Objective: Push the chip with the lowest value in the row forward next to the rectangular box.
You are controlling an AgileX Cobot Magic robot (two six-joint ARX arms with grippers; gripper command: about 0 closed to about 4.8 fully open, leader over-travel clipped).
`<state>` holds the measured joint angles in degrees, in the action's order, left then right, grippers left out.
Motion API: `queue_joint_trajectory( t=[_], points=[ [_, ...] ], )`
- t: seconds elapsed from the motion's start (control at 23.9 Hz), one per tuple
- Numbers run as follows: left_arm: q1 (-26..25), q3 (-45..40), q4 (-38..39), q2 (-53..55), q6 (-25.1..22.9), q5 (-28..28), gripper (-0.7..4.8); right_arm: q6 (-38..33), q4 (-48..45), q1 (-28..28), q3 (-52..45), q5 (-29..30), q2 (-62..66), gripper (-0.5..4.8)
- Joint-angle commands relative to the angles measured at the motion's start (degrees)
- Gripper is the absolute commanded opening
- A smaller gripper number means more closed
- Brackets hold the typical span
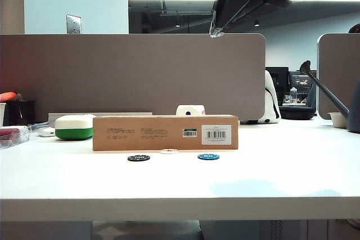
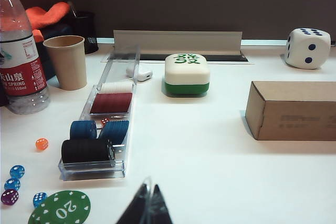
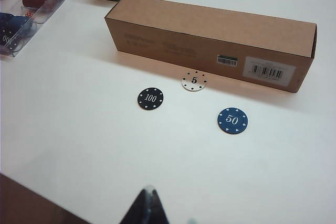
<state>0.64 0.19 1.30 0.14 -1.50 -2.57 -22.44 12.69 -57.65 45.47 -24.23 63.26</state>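
Observation:
The white chip (image 3: 194, 81), marked 5, lies just in front of the long face of the brown rectangular box (image 3: 210, 30), in the box's shadow. Of the row, the black 100 chip (image 3: 150, 98) and the blue 50 chip (image 3: 232, 120) sit farther back from the box on either side of it. In the exterior view the white chip (image 1: 169, 151) rests at the foot of the box (image 1: 165, 132). My right gripper (image 3: 149, 190) is shut and empty, held high above the table (image 1: 215, 31) and well back from the chips. My left gripper (image 2: 148, 187) is shut and empty, off the box's left end (image 2: 294, 109).
A white-and-green case (image 2: 187, 73) and a large die (image 2: 308, 48) stand behind the box. On the left are a clear chip tray (image 2: 89, 167), a paper cup (image 2: 66, 61), a water bottle (image 2: 18, 61), a green 20 chip (image 2: 60, 208) and small coloured dice (image 2: 17, 171).

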Motion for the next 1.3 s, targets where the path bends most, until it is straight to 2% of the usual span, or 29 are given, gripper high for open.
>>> queue_joint_trajectory(
  t=[0.04, 0.21, 0.29, 0.38, 0.46, 0.54, 0.71, 0.88, 1.04, 1.3],
  points=[
    [0.0, 0.2, -0.3, 0.0, 0.0, 0.2, -0.05, -0.1, -0.9, -0.1, 0.2, -0.1, -0.2, -0.06],
    [0.0, 0.2, -0.3, 0.0, 0.0, 0.2, -0.05, 0.0, -0.6, 0.0, 0.2, -0.6, -0.7, -0.06],
    [0.0, 0.2, -0.2, 0.0, 0.0, 0.2, -0.05, 1.0, -3.2, 0.9, 0.2, -6.0, -0.7, -0.06],
    [0.0, 0.2, -0.2, 0.0, 0.0, 0.2, -0.05, 1.6, -7.3, 3.1, 0.2, -9.8, -0.9, -0.06],
    [0.0, 0.2, -0.1, 0.0, 0.0, 0.2, -0.05, 3.7, -11.0, 7.0, 0.2, -9.2, -1.7, -0.06],
    [0.0, 0.2, -0.1, 0.0, 0.0, 0.2, -0.05, 6.0, -12.7, 11.6, 0.2, -7.6, -3.1, -0.06],
    [0.0, 0.2, -0.1, 0.0, 0.0, 0.2, -0.05, 10.8, -10.8, 24.7, -0.6, -0.8, -8.7, -0.06],
    [0.0, 0.2, -0.1, 0.0, 0.0, 0.2, -0.05, 11.0, -10.8, 33.4, -8.0, 0.2, -17.9, -0.06],
    [0.0, 0.2, -0.1, 0.0, 0.0, 0.2, -0.05, 11.0, -10.8, 38.8, -14.3, 2.2, -26.1, -0.06],
    [0.0, 0.2, -0.1, 0.0, 0.0, 0.2, -0.05, 10.9, -10.9, 47.2, -24.7, 11.3, -41.2, -0.06]
  ],
)
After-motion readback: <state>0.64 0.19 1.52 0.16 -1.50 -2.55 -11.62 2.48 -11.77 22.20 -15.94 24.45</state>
